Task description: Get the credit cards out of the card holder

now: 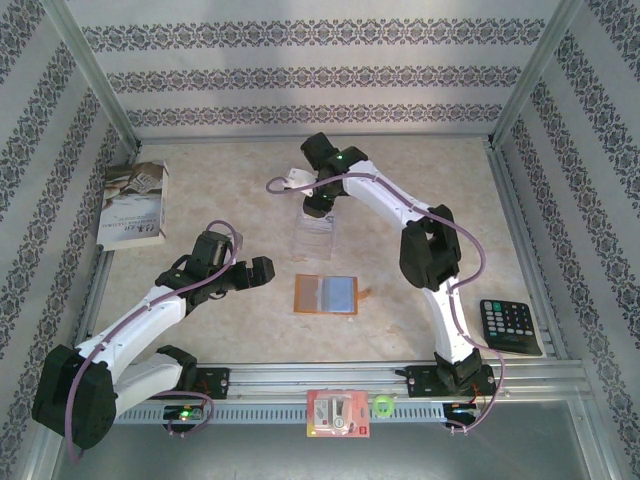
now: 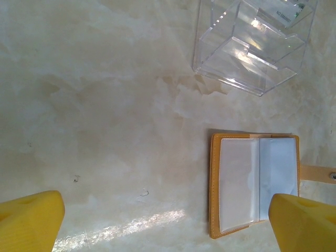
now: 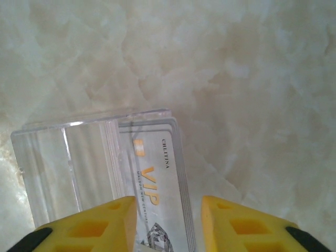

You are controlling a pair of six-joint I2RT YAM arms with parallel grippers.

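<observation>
Right now your right gripper [image 3: 168, 210] sits at the clear plastic tray [image 3: 58, 157], fingers set narrowly either side of a VIP credit card [image 3: 157, 178] lying in it; whether they pinch it, you cannot tell. Your left gripper [image 2: 165, 202] is spread wide over bare table [image 2: 105, 105]. The card holder [image 2: 254, 184] lies open and flat just to that gripper's right, its fold running away from the arm bases. Judge the left arm nearer; the holder's left pocket may hold another card.
</observation>
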